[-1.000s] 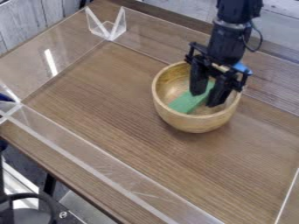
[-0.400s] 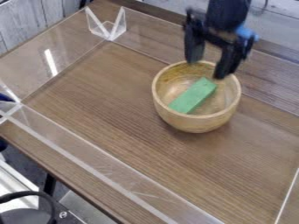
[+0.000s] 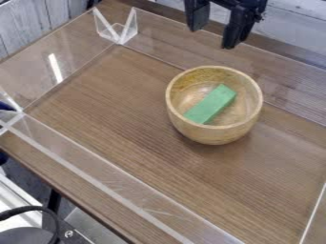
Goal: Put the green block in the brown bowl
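The green block (image 3: 213,104) lies flat inside the brown bowl (image 3: 185,122), slanting from lower left to upper right across the bowl's floor. Nothing touches it. The bowl sits on the wooden table, right of centre. My gripper (image 3: 215,27) hangs high above the bowl's far rim at the top edge of the view, pointing down. Its two dark fingers (image 3: 235,29) stand apart with nothing between them, so it is open. The upper part of the arm is cut off by the frame.
Low clear acrylic walls (image 3: 76,160) fence the wooden tabletop (image 3: 102,114). A clear bracket (image 3: 114,29) stands at the back left corner. Dark cables and a stand show below the table's front edge (image 3: 38,224).
The gripper let go of the green block, opened, and rose straight up out of the bowl toward the top of the view. The block stays lying in the bowl.
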You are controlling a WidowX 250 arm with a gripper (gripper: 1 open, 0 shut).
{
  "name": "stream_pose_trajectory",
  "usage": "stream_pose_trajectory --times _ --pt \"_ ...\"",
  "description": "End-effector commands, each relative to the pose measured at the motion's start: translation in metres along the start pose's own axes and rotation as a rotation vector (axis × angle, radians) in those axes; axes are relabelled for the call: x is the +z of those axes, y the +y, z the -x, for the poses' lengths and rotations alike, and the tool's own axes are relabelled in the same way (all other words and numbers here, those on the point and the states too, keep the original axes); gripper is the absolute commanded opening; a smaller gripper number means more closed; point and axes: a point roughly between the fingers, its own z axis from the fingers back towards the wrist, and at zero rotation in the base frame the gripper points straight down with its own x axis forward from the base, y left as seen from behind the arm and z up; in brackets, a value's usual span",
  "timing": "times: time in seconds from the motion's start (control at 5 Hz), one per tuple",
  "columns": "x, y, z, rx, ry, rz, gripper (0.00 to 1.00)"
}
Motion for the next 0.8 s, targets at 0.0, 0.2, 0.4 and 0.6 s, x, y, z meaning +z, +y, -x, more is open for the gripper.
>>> stream_pose_trajectory --times 0.0,0.2,0.4,0.6 --pt "0.008 0.031 0.009 0.033 -0.071 -0.035 1.0" --pt "-0.004 0.071 0.029 0.068 -0.081 -0.061 1.0" --pt "-0.01 0.108 0.04 0.026 -0.112 -0.103 1.0" --pt "-0.026 0.132 0.043 -0.023 -0.142 -0.155 1.0"
